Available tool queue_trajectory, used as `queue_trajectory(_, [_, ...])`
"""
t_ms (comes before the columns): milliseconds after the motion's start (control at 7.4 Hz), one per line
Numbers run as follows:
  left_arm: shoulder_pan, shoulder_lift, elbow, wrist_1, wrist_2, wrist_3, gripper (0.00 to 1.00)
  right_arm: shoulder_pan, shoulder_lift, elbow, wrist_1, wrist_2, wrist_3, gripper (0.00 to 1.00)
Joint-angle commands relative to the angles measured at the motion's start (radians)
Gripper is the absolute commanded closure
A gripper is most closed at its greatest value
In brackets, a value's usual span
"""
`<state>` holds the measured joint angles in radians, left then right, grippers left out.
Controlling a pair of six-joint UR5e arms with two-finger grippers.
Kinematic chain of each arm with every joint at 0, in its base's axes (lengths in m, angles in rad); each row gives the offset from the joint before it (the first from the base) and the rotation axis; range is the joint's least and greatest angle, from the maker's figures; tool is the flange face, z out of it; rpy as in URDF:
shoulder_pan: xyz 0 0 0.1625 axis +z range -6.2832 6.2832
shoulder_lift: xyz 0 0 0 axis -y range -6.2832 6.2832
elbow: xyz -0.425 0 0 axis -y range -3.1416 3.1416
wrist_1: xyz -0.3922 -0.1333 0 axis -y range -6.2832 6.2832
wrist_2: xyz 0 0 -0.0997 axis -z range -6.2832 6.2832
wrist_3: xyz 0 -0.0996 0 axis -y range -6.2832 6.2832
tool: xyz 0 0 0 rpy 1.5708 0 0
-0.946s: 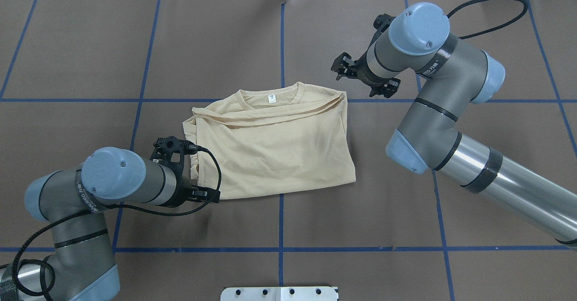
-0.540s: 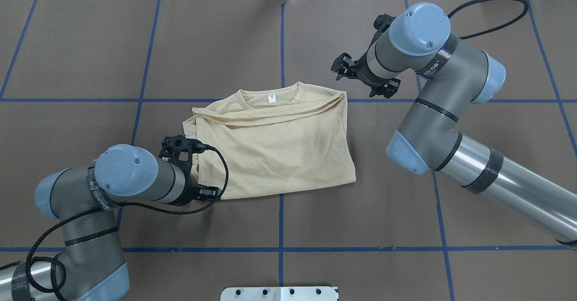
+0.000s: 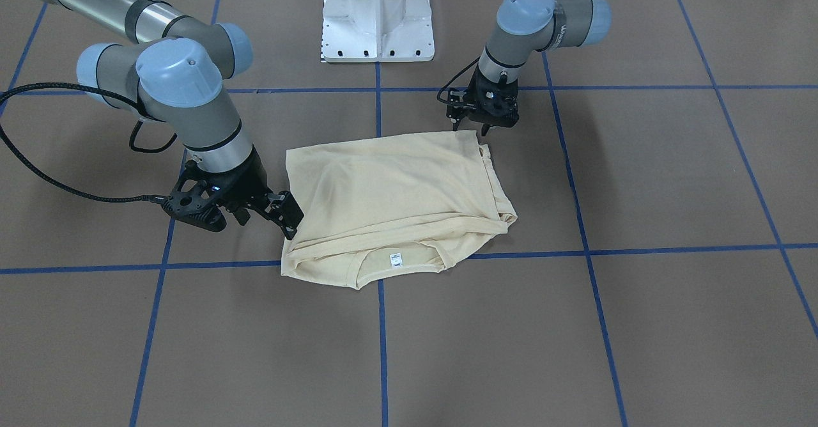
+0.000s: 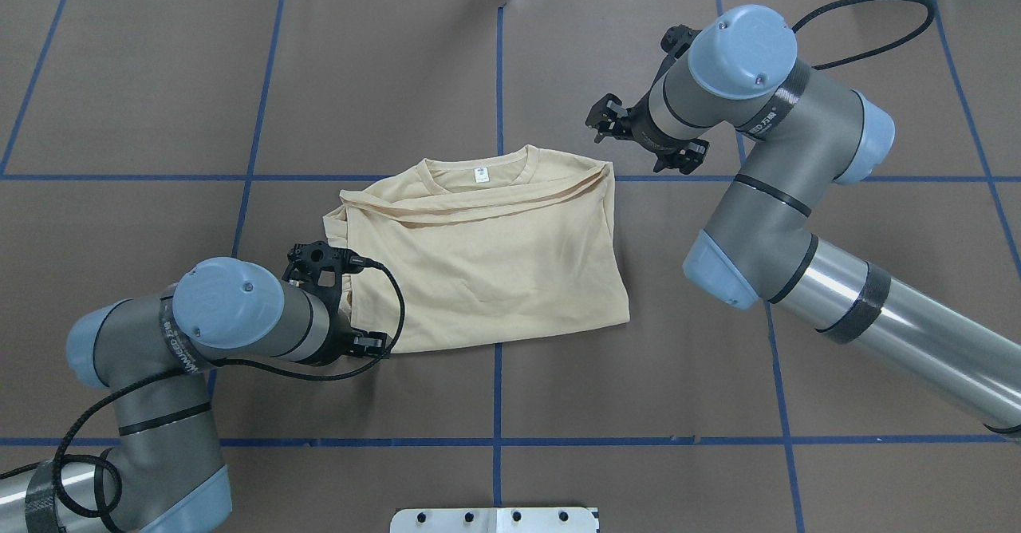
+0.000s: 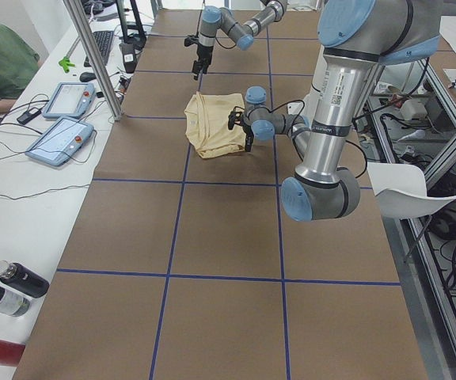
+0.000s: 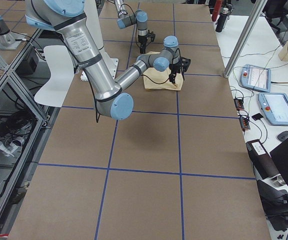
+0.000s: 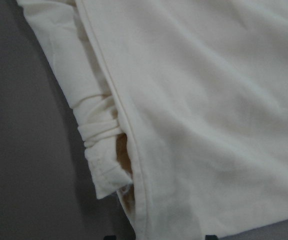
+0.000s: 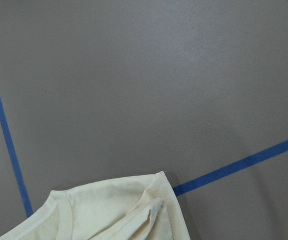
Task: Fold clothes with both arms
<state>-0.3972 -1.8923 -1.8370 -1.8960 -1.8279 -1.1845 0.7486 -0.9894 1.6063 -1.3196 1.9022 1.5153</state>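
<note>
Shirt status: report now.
Left tool open over shirt hem corner. Right tool open beside collar-end corner, holding nothing. Garment folded, flat on table. No obstruction seen.

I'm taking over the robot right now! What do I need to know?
Left gripper: open, at the shirt's hem corner, holding nothing.
Right gripper: looks open, just off a collar-end corner, holding nothing.
Shirt: lying on the table as a rough rectangle, neck label up.
Done: sides folded in.
Left: probably one more fold in half; no grip taken yet.
</note>
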Motion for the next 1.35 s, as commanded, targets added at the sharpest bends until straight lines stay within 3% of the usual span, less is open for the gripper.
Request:
queue_trajectory(0, [0.003, -0.007, 0.004, 0.000, -0.001, -0.001, 0.40, 0.000, 0.000, 0.000, -0.001, 0.000, -0.003, 0.00])
queue_trajectory(270, [0.003, -0.011, 0.004, 0.000, -0.001, -0.001, 0.46, -0.002, 0.000, 0.000, 0.000, 0.000, -0.003, 0.00])
queue_trajectory(405, [0.003, -0.011, 0.004, 0.000, -0.001, -0.001, 0.55, -0.002, 0.000, 0.000, -0.001, 0.000, -0.003, 0.00])
queue_trajectory(675, [0.003, -0.010, 0.004, 0.000, 0.001, -0.001, 0.91, -0.002, 0.000, 0.000, 0.000, 0.000, -0.003, 0.00])
queue_trajectory(811, [0.003, -0.010, 0.004, 0.000, 0.001, -0.001, 1.00, -0.002, 0.000, 0.000, 0.000, 0.000, -0.003, 0.00])
queue_trajectory(1216, [-0.011, -0.001, -0.008, 0.002, 0.002, -0.001, 1.00, -0.002, 0.000, 0.001, 0.000, 0.000, -0.003, 0.00])
